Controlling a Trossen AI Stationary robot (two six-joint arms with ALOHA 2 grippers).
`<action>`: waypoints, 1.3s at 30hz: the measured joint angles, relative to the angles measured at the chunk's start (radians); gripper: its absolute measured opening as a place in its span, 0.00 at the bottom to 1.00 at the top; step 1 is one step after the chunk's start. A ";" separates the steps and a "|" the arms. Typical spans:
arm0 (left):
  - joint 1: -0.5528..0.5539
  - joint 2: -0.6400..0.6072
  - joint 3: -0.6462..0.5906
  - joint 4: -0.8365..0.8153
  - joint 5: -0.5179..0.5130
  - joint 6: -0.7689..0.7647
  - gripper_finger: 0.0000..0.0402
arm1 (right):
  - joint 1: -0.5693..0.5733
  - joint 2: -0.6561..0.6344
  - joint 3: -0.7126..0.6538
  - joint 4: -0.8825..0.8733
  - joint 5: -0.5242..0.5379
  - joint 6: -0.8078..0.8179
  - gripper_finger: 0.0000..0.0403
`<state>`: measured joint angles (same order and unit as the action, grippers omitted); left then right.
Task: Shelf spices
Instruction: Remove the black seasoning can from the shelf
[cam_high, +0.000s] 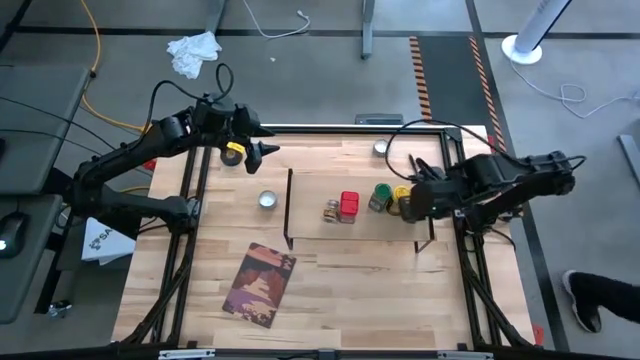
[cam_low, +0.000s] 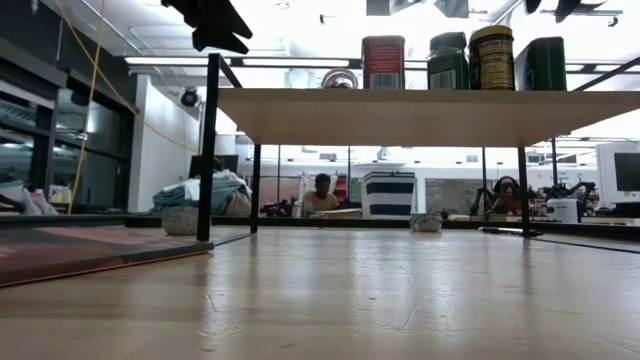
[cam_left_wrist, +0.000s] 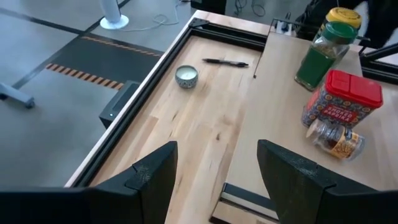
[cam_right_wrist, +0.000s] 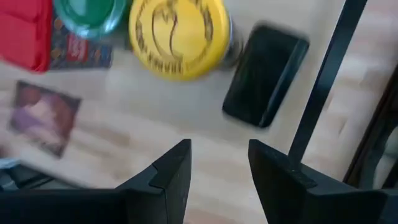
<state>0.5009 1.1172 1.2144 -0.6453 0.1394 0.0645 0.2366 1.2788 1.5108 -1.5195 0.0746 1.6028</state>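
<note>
High view: right pincer (cam_high: 415, 200), fingers apart, hovers over the shelf (cam_high: 310, 195) above the tin (cam_high: 408, 205). Five spices (cam_high: 349, 206) sit on it. Left pincer (cam_high: 262, 150), fingers apart, waits above the bench (cam_high: 350, 290).

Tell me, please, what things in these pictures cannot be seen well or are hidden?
- Dark tin: hidden under the right gripper in the high view.
- Clear jar: only its top shows over the shelf edge in the low view.
- Red box: cut by the right wrist picture's edge.
- Left gripper: only tips show in the low view.
</note>
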 joint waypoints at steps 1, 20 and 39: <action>0.003 0.000 0.000 0.000 0.001 0.000 0.55 | 0.000 -0.007 0.000 0.009 -0.017 0.012 0.39; 0.004 0.001 0.000 0.010 -0.001 -0.007 0.55 | -0.014 -0.026 0.000 -0.052 0.138 0.010 0.47; 0.004 0.001 0.000 0.014 -0.006 -0.037 0.55 | -0.043 0.061 -0.054 -0.060 0.131 -0.071 0.72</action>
<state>0.5049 1.1183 1.2148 -0.6308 0.1337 0.0275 0.1932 1.3396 1.4566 -1.5791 0.2057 1.5317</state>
